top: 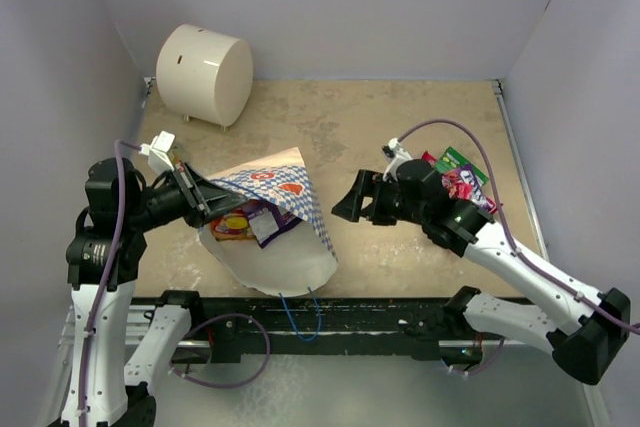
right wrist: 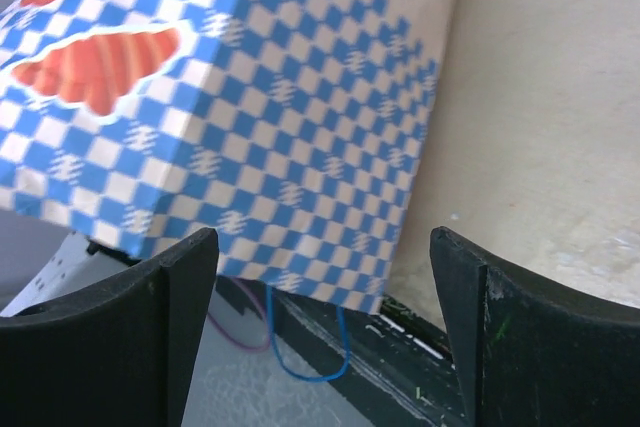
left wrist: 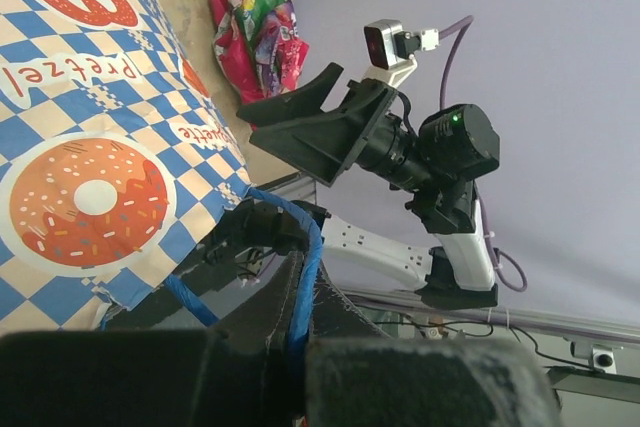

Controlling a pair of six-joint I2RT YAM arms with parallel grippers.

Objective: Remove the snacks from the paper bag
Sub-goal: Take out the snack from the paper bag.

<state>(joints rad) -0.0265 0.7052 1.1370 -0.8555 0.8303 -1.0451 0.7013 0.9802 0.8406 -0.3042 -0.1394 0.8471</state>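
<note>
The blue-and-white checked paper bag lies tilted at the table's near left, its cream mouth facing the table's near edge. An orange packet and a purple packet show inside it. My left gripper is at the bag's left rim, shut on a blue cord handle. My right gripper is open and empty, just right of the bag, facing its checked side. Red and green snack packets lie on the table behind my right arm; they also show in the left wrist view.
A large cream cylinder stands at the back left. The second blue cord handle hangs over the table's near edge. Grey walls close in the beige table on three sides.
</note>
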